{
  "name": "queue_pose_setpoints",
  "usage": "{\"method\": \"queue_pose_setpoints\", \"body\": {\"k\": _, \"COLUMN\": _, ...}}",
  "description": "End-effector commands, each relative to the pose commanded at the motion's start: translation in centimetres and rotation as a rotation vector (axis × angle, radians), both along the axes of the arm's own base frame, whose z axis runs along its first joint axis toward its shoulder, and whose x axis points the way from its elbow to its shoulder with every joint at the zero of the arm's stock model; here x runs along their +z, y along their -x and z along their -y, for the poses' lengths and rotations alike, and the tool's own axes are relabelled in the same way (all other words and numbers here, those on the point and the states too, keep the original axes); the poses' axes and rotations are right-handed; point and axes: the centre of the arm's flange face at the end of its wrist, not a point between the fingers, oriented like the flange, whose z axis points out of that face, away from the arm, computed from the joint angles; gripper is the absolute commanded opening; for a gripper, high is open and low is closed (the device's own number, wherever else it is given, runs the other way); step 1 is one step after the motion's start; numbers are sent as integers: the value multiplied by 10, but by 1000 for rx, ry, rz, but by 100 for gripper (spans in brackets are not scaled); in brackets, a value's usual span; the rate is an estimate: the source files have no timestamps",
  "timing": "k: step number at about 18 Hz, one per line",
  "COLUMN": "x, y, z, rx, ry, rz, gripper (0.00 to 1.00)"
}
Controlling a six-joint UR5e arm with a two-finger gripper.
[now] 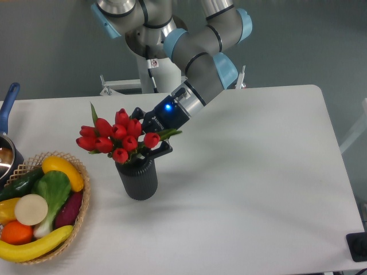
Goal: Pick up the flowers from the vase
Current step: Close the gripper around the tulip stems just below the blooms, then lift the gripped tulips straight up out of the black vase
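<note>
The white desk (258, 172) spreads under me, and my arm (200, 51) reaches down over it from the back toward the left of centre. At the desk's left edge sits a wicker basket (80, 215) of fruit and vegetables, with a blue-handled pot (7, 123) just behind it. To the right of the basket stands the dark grey ribbed vase (137, 180), upright, and the flowers (117, 137) rise out of its mouth, red tulip heads leaning up and to the left. My tool (153, 142) comes in from the right at the level of the blooms, pressed in among the rightmost heads and leaves just above the vase's rim. The tulips cover my fingertips, so I cannot tell how far apart my jaws stand or whether they have hold of the stems.
</note>
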Motion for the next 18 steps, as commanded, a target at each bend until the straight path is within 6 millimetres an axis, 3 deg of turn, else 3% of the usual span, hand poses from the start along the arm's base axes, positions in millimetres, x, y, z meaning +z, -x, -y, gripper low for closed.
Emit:
{"method": "queue_pose_setpoints", "body": {"k": 5, "x": 2, "y": 3, "z": 2, "rx": 11, "ry": 1, "rz": 9, "gripper": 47}}
{"method": "queue_pose_setpoints", "body": {"k": 9, "x": 15, "y": 2, "z": 2, "rx": 30, "ry": -3, "rz": 44, "gripper": 47}}
{"method": "queue_pose_setpoints", "body": {"k": 15, "x": 63, "y": -2, "z": 2, "rx": 68, "ry": -7, "rz": 81, "gripper": 47}}
{"method": "queue_pose_setpoints", "body": {"k": 18, "x": 74, "y": -1, "z": 3, "rx": 81, "ry": -8, "rz": 88, "gripper": 47}}
